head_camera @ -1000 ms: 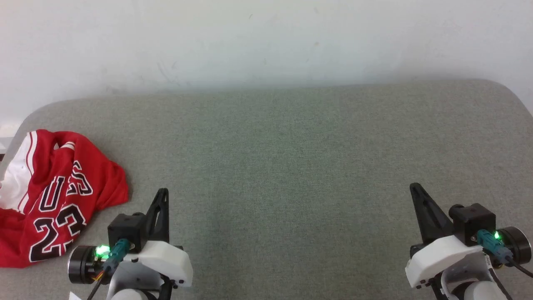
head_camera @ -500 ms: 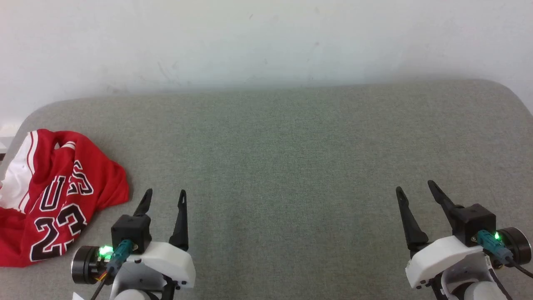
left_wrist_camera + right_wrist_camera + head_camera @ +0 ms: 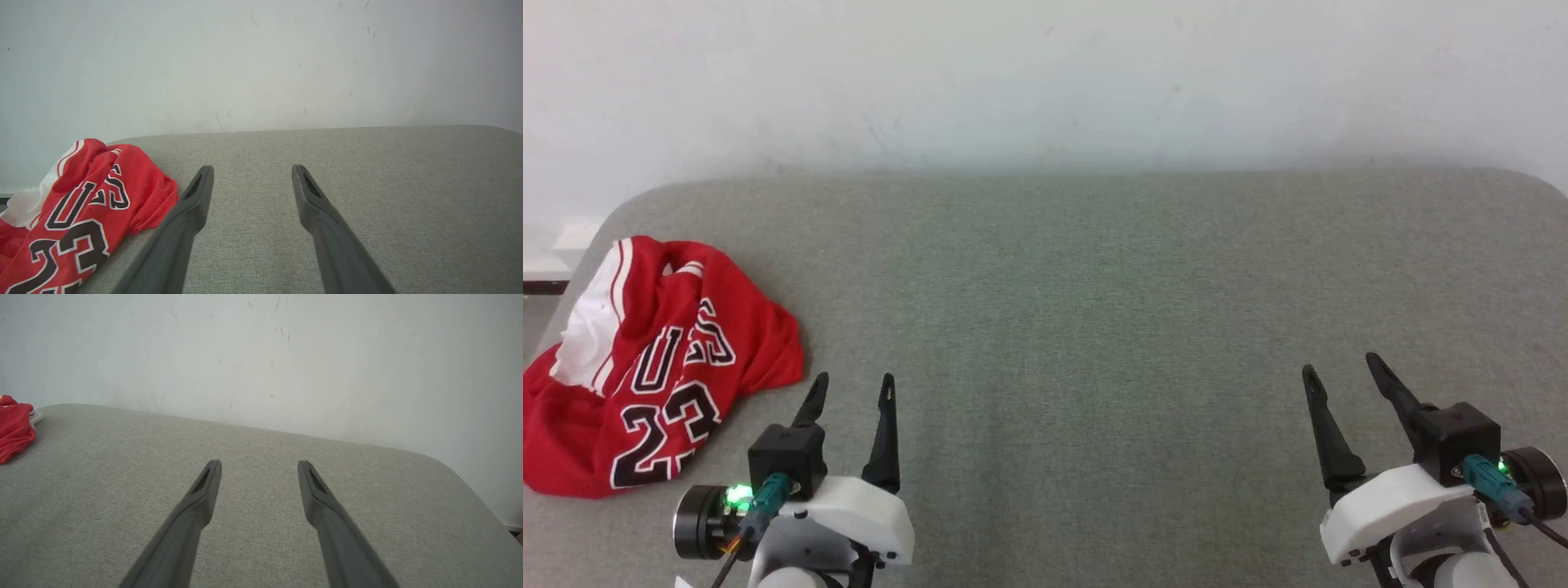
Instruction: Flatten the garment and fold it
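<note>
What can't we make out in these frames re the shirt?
- Head view: the garment is bunched; its own folds hide the hem and much of the lettering.
- Head view: the cloth covers the table's left edge, so whether it overhangs is unclear.
- Left wrist view: the garment is cut off by the left and bottom edges.
- Right wrist view: just a red corner at the left edge; the print is cut off.
</note>
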{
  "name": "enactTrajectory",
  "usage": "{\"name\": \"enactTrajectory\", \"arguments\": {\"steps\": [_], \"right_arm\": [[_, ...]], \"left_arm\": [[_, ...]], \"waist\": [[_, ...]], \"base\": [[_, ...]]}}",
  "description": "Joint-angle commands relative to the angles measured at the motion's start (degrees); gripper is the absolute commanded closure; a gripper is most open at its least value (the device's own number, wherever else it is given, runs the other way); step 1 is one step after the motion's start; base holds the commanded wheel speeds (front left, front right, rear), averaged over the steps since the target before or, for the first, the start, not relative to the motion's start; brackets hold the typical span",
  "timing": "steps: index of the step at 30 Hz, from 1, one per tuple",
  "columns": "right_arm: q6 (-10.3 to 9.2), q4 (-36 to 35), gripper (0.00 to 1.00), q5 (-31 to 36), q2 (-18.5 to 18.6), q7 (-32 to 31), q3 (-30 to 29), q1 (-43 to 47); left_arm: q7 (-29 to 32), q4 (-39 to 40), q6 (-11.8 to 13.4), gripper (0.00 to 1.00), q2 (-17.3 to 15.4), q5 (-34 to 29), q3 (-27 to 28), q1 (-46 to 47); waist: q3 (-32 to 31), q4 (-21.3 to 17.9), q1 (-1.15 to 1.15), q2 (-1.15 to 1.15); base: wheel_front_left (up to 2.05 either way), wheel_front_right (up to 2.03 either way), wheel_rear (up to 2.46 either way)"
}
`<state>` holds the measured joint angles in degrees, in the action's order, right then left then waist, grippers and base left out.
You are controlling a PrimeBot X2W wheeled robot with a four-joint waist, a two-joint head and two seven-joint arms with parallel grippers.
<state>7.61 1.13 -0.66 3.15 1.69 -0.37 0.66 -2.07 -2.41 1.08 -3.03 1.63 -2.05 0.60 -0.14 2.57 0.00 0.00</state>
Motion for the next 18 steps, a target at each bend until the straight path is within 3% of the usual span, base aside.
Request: {"name": "enactTrajectory", "arguments": {"steps": [1, 18], "right_arm": [[-0.02, 0.3, 0.0, -0.5, -0.1, 0.5, -0.2, -0.3], [-0.04, 1.5, 0.0, -1.5, -0.1, 2.4, -0.2, -0.6]], "left_arm": [[-0.6, -0.4, 0.4, 0.0, -0.1, 0.4, -0.3, 1.0], [-2.6, -1.3, 2.1, 0.0, -0.4, 1.4, -0.8, 1.4]], "waist": [[-0.1, 0.9, 0.0, 0.0], [-0.4, 8.5, 0.0, 0.0]], "base": [[0.0, 0.0, 0.0], [0.0, 0.0, 0.0]]}}
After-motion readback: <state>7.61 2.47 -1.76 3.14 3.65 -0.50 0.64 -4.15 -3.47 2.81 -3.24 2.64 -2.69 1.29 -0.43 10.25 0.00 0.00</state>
